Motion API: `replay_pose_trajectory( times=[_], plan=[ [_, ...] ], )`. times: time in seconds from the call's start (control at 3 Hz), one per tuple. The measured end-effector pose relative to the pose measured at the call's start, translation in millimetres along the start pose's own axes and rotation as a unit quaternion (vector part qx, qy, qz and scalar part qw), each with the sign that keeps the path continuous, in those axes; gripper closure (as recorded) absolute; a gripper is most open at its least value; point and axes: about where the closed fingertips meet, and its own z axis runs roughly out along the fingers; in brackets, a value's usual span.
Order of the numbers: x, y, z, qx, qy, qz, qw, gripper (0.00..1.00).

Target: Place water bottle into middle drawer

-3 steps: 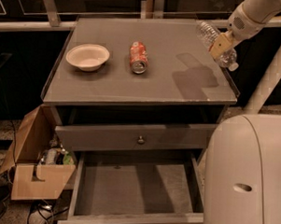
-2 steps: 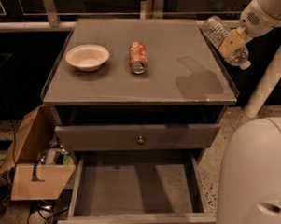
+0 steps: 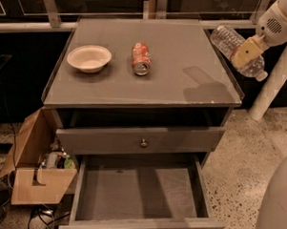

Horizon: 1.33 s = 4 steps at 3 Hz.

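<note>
Water bottle (image 3: 226, 40) is hanging in the air off the right rear corner of the counter (image 3: 182, 92), tilted, with its white cap pointing down and to the right. The gripper (image 3: 244, 52) is reaching in from the upper right, and its tan fingers (image 3: 246, 47) are clamping across the bottle's middle. Below, the middle drawer (image 3: 137, 195) is standing pulled out toward the camera, its flat grey floor showing, well apart from the bottle. A grey drawer front (image 3: 99, 140) with a small round knob (image 3: 143, 143) is sitting just above it. On the counter, a pale bowl (image 3: 88, 58) is resting at the left and an orange-red soda can (image 3: 141, 58) is lying on its side beside it. An open cardboard box (image 3: 35, 183) is sitting on the floor at the cabinet's left.
</note>
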Motion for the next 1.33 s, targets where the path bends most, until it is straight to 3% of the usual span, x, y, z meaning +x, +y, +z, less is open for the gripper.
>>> replay_pose_trajectory(
  times=[0.33,0.67,1.0,1.33],
  plan=[
    [19,23,-17,-0.006,-0.002,-0.013,0.9999,1.0],
    [45,61,-28,-0.029,-0.002,-0.021,0.9994,1.0],
    [77,103,-13,-0.076,0.015,-0.022,0.9968,1.0],
    [81,99,-11,-0.067,0.015,-0.021,0.9974,1.0]
  ],
)
